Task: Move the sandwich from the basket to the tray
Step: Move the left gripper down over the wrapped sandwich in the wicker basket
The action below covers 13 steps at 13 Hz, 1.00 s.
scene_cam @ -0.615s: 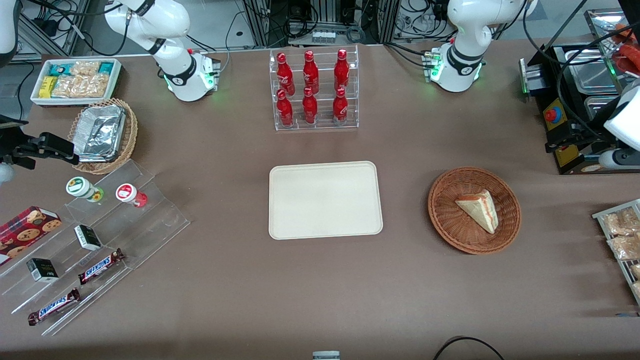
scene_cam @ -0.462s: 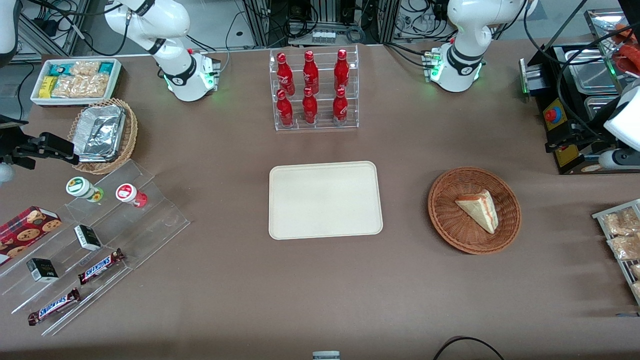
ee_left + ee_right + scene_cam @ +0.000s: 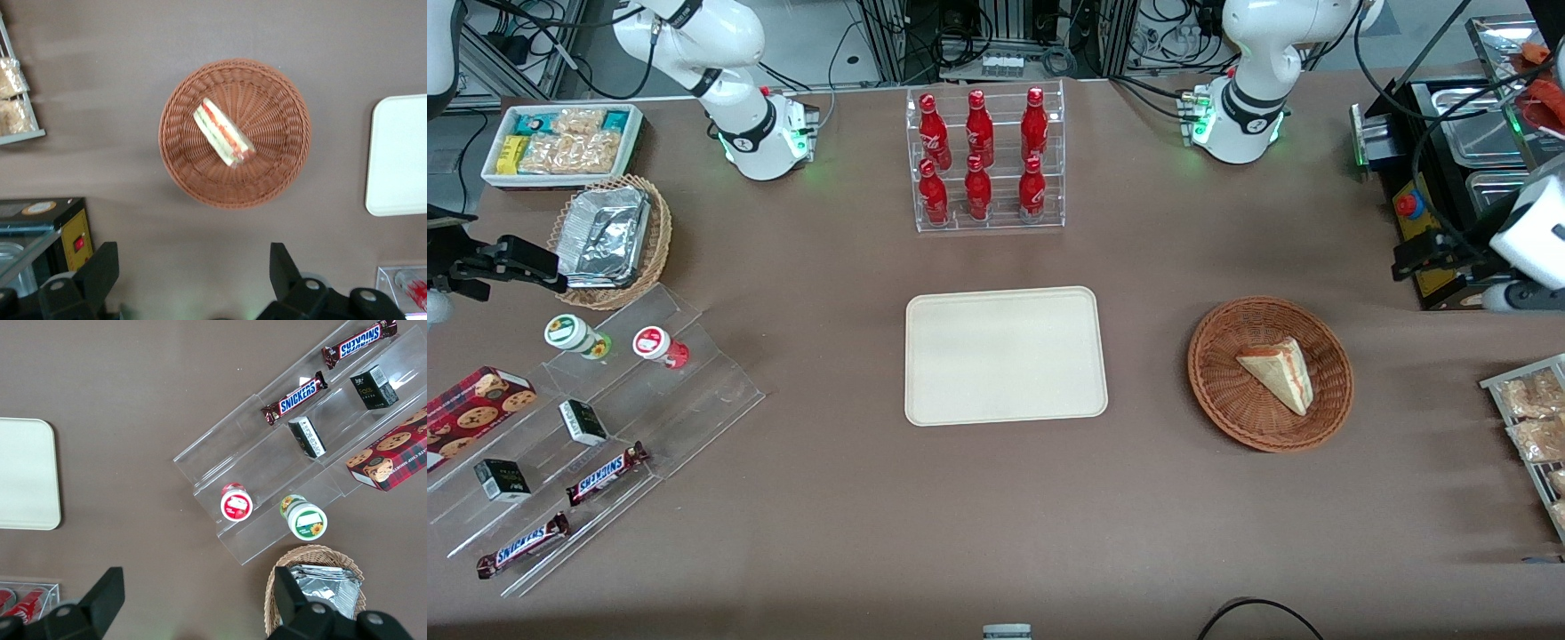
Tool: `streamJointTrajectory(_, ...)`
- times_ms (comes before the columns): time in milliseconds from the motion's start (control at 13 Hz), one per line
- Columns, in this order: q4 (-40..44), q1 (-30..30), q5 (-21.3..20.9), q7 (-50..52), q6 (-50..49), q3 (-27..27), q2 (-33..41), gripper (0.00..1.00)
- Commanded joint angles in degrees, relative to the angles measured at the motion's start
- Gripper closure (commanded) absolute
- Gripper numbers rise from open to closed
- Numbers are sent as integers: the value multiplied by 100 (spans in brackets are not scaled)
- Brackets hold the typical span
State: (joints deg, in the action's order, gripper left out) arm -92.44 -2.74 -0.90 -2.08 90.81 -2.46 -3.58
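The sandwich (image 3: 1278,372) lies in the basket (image 3: 1218,391), right of the centred tray (image 3: 1005,356); the tool (image 3: 193,273) hangs released, high above the table (image 3: 871,498).

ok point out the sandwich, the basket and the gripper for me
sandwich (image 3: 224,133), left wrist view, on its layered filling edge
basket (image 3: 1218,391), front view, on the bare woven wall beside the sandwich
gripper (image 3: 193,280), left wrist view, midway between its open fingertips, above the table, clear of the basket
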Motion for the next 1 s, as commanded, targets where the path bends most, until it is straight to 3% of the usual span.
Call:
streamJointTrajectory(0,-930,89,-77,171,1013,71,77,0)
streamJointTrajectory(615,-2576,116,-77,3096,3880,-157,-265,0)
streamJointTrajectory(923,-3032,116,-86,3522,4470,-272,-451,0)
